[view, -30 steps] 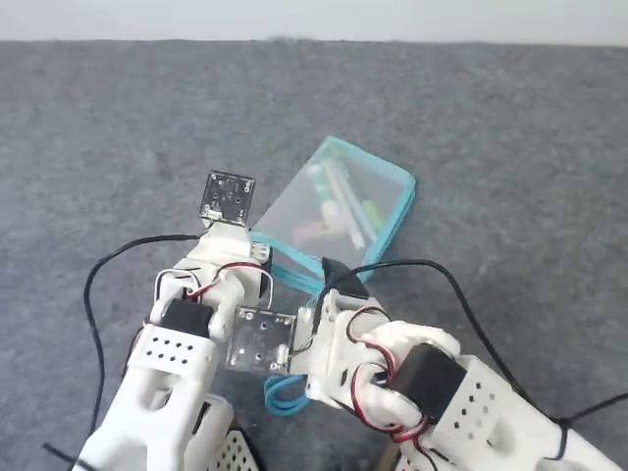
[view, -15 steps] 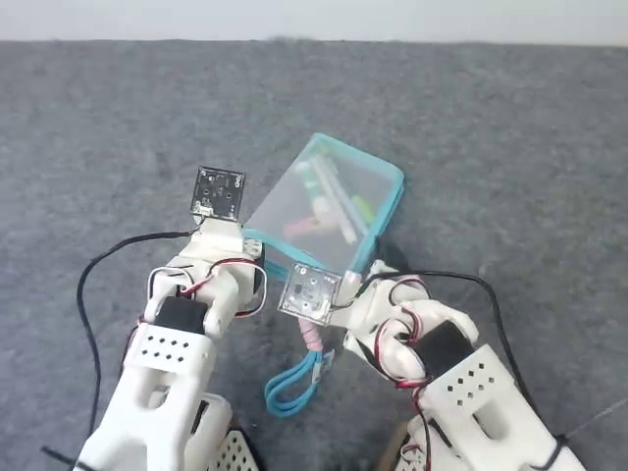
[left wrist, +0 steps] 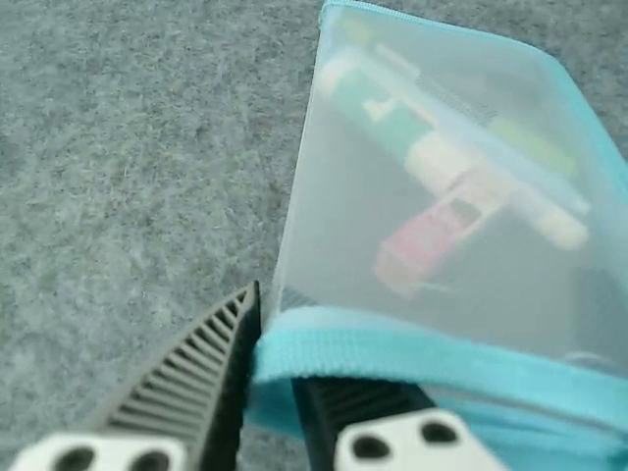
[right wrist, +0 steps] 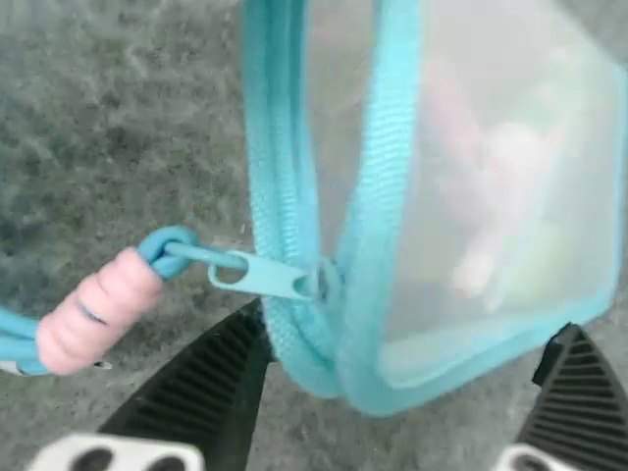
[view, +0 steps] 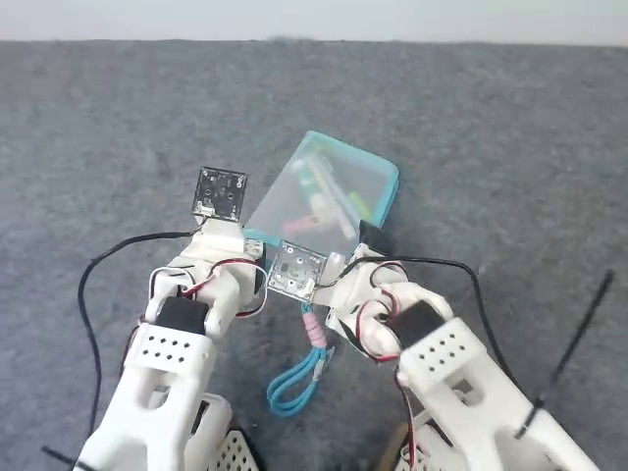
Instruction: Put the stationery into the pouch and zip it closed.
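**At centre frame, pouch turns as the zip arm repositions**

Across the middle of the overhead view, the clear, teal-trimmed pouch [view: 329,191] lies on the grey table [view: 118,118] with the stationery [left wrist: 442,177], pens and a reddish piece, already inside. Over the past second the pouch has swung and slid toward the upper left of the frame. The right arm has meanwhile moved up the frame and to the right, a little farther from its partner. The left gripper [left wrist: 280,353] is clamped on the teal edging at the pouch's near corner, anchoring it. The right gripper [right wrist: 392,392] stands with its jaws wide apart, straddling the pouch's end without visibly pinching anything. The zipper pull [right wrist: 265,280] sits at the teal band just beside one finger. Its pink bead [view: 314,334] and blue cord loop [view: 292,385] now trail free toward the bottom of the frame. That suggests filling is finished and only the zip remains. Whether the slider has reached the end of its track cannot be told, so the right claw probably needs a fresh hold on the pull.
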